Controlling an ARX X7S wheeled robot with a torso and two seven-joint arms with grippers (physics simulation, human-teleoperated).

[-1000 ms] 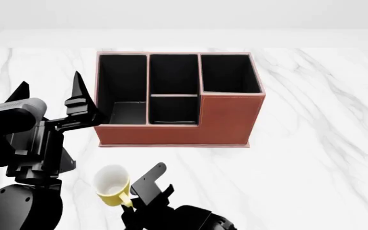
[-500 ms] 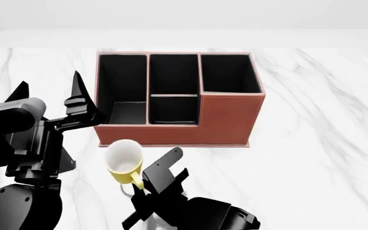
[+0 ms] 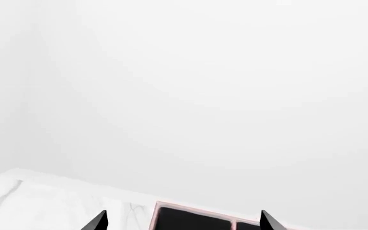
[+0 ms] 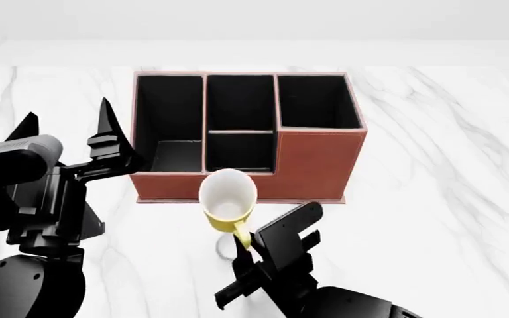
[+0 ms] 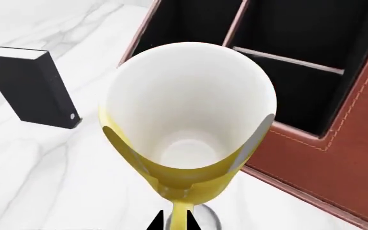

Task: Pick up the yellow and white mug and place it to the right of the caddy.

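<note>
The yellow and white mug (image 4: 227,204) hangs in the air just in front of the caddy's front wall, mouth up. My right gripper (image 4: 247,246) is shut on its yellow handle. In the right wrist view the mug (image 5: 187,143) fills the middle, with the gripper (image 5: 174,221) pinching the handle. The reddish-brown caddy (image 4: 312,169) stands mid-table with black compartments; it also shows in the right wrist view (image 5: 337,163) and the left wrist view (image 3: 190,218). My left gripper (image 4: 69,129) is open and empty, left of the caddy, its fingertips (image 3: 97,223) wide apart.
A small black upright slab (image 5: 30,86) stands on the white marble table (image 4: 449,218) left of the caddy, seen only in the right wrist view. The mug's shadow (image 4: 226,248) lies on the table below it.
My right gripper has carried the mug up and to the right, from the front left of the table to just before the caddy's front wall. The left arm has not moved.
</note>
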